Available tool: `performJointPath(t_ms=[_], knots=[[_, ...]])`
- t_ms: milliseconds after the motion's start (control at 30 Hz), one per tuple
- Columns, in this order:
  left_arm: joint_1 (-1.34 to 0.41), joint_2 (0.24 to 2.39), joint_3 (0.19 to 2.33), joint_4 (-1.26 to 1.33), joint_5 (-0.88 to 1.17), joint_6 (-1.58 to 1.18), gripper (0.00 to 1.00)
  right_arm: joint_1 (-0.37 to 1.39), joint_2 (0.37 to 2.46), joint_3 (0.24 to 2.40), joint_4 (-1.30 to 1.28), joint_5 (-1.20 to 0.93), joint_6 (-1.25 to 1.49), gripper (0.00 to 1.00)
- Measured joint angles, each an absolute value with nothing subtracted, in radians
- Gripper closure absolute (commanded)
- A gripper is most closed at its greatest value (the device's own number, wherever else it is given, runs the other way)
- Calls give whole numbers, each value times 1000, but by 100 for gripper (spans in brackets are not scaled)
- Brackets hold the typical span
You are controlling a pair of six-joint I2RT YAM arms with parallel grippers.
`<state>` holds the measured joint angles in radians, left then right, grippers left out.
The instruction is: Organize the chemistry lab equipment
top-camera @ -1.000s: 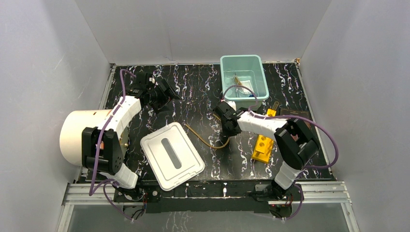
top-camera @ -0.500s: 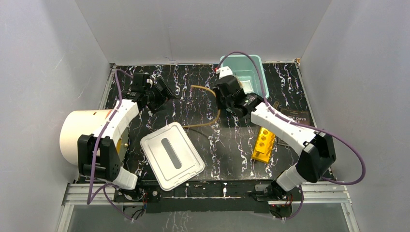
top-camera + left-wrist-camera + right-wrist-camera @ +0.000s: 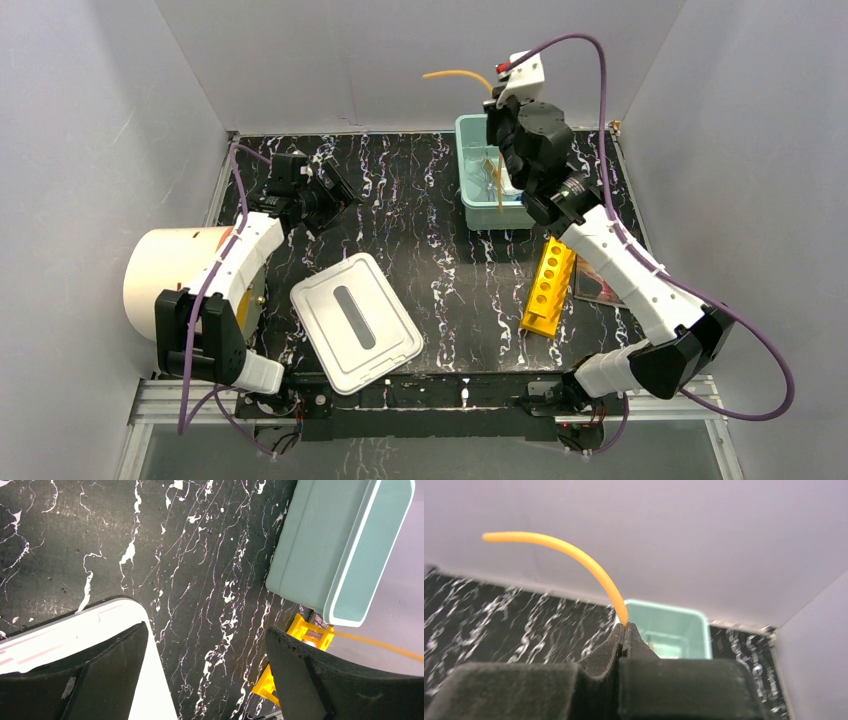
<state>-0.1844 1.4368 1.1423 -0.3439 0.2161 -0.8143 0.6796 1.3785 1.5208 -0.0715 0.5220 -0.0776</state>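
In the overhead view the right wrist covers its own grip, so only the wrist view shows the right fingers [image 3: 621, 636] pressed together on the amber tubing [image 3: 574, 555]. There the tubing below the pinch is hidden. From above, a second amber strand hangs down into the teal bin [image 3: 470, 190]. The stretch joining it to the upper end is out of sight behind the arm. The other contents of the bin are too small and blurred to name. The right arm covers most of the dark book [image 3: 600, 285]. The left wrist view cuts off the white lid [image 3: 60, 635] and the yellow rack [image 3: 310, 632].

Half a second ago the right arm was low at the bin's near-left corner, and the tubing looped down onto the surface [image 3: 430, 250] toward the lid. Now the arm is raised over the bin and the tubing is clear of the surface. The left arm has barely shifted. The left fingers [image 3: 107, 672] are spread apart over the far-left surface and hold nothing.

The tubing [image 3: 455, 74] is thin, orange-amber and smooth. Its free end arcs up and to the left from the pinch, against the far wall.
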Motion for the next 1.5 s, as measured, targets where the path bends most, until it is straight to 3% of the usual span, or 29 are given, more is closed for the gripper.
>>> performJointPath(t_ms=[533, 1067, 1500], knots=[[-184, 1408, 1108, -344, 216, -865, 14, 467, 1496, 1713, 130, 537, -294, 100], [-184, 1382, 1108, -364, 198, -862, 14, 245, 1560, 1495, 56, 300, -53, 100], [-184, 1426, 1116, -374, 200, -822, 14, 231, 1712, 1444, -54, 170, 53, 100]])
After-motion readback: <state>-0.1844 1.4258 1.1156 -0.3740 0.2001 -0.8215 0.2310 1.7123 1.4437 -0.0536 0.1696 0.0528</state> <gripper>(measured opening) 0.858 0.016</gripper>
